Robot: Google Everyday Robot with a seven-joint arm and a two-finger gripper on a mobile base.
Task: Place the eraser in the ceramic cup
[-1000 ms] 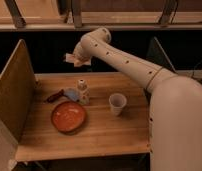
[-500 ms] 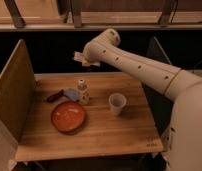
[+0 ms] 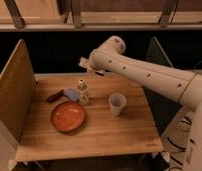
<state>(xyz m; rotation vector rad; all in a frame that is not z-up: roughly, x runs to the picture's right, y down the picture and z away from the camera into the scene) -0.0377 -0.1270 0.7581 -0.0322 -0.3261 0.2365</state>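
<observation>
My gripper (image 3: 86, 63) hangs in the air over the far edge of the wooden table (image 3: 109, 134), mostly hidden behind the thick end of my arm, which reaches in from the right. It is pinching the eraser (image 3: 82, 61), of which only a pale sliver shows. The eraser's long axis lies close to level, with its free end pointing left and a little away from the table. I cannot make out its dark end.

The white ceramic cup (image 3: 117, 103) stands upright on the table, mouth up, below and to the right of the gripper and well apart from it.

1 small pale bottle (image 3: 82, 92) stands upright almost straight under the gripper. Just beside it on the left lies a tool with a blue head and red handle (image 3: 64, 94), its handle pointing left. In front of these 2 sits an orange plate (image 3: 68, 116). A tall wooden panel (image 3: 14, 95) closes the table's left side.
</observation>
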